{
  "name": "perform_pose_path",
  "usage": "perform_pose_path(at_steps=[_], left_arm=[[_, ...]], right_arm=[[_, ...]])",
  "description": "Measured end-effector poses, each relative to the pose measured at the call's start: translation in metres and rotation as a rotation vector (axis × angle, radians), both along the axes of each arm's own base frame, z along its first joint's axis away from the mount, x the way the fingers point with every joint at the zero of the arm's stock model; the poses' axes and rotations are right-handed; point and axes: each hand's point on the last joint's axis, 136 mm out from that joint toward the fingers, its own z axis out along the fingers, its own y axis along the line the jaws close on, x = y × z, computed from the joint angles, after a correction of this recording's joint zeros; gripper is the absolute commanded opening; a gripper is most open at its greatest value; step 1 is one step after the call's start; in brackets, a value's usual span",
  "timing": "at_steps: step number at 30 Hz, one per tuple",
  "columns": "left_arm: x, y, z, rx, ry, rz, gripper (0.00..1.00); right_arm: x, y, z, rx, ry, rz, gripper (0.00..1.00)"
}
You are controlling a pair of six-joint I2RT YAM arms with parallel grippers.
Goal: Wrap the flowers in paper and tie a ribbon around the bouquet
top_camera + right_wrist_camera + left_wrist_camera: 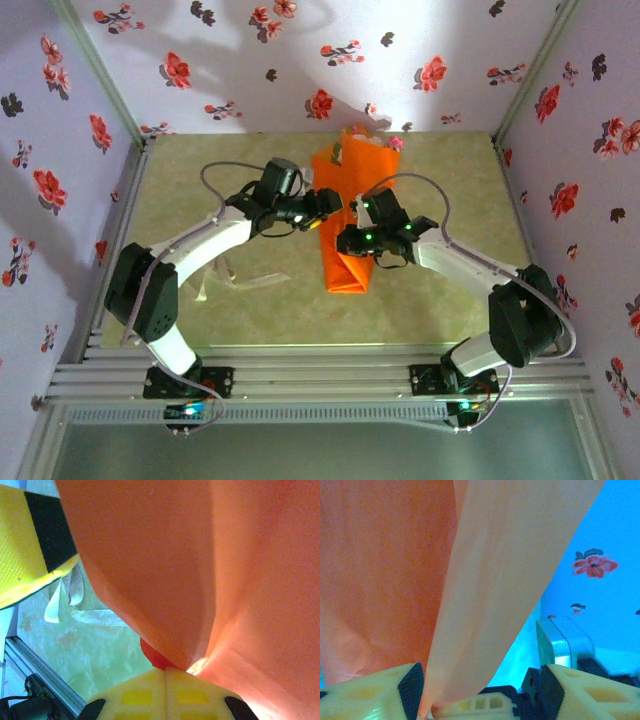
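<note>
Orange paper inside open left tool, pinched in closed right tool.

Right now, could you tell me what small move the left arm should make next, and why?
Probably close the left gripper on the bright orange paper cone: its jaws stand open around a flap, the right gripper pinches the cone shut, and nothing is tied.
</note>
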Motion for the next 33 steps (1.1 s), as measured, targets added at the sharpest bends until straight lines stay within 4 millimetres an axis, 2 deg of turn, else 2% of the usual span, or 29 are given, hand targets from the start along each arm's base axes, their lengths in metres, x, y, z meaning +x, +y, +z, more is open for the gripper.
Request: perform_pose_path(at_steps=[5, 8, 11, 14, 15, 17, 18, 21, 24, 29, 31, 33], left_arm=[[-0.005, 0.0, -0.014, 0.029, 0.017, -0.039, 0.64], [-0.005, -0.002, -0.025, 0.045, 0.03, -0.058, 0.56], [-0.009, -0.001, -0.042, 0.081, 0.058, -0.082, 0.4], [-0.013, 0.001, -0.059, 0.12, 0.085, -0.107, 0.17], [-0.014, 0.002, -0.064, 0.133, 0.091, -0.113, 0.08], [-0.016, 0.005, -0.071, 0.159, 0.1, -0.124, 0.0], [-0.017, 0.007, -0.074, 0.172, 0.102, -0.128, 0.0], [-0.018, 0.012, -0.079, 0.203, 0.103, -0.124, 0.0], [-0.022, 0.02, -0.092, 0.241, 0.115, -0.12, 0.0], [-0.031, 0.037, -0.117, 0.321, 0.15, -0.1, 0.0], [-0.03, 0.041, -0.123, 0.345, 0.147, -0.094, 0.0], [-0.027, 0.044, -0.128, 0.371, 0.137, -0.088, 0.0]], right_arm=[[-0.002, 0.005, -0.003, 0.002, 0.005, 0.015, 0.0], [-0.004, 0.006, -0.005, -0.001, 0.01, 0.021, 0.0], [-0.004, 0.007, -0.006, -0.003, 0.012, 0.022, 0.0], [-0.004, 0.007, -0.006, -0.003, 0.012, 0.024, 0.0], [-0.005, 0.008, -0.007, -0.004, 0.013, 0.025, 0.04], [-0.006, 0.009, -0.007, -0.004, 0.014, 0.028, 0.2], [-0.006, 0.009, -0.007, -0.007, 0.011, 0.033, 0.28], [-0.007, 0.006, -0.009, -0.024, 0.014, 0.025, 0.42], [-0.006, -0.002, -0.004, -0.031, 0.004, -0.013, 0.51], [-0.006, -0.031, 0.017, 0.009, -0.031, -0.13, 0.54], [-0.005, -0.049, 0.012, 0.01, -0.017, -0.197, 0.54], [-0.004, -0.069, -0.004, -0.002, 0.027, -0.268, 0.54]])
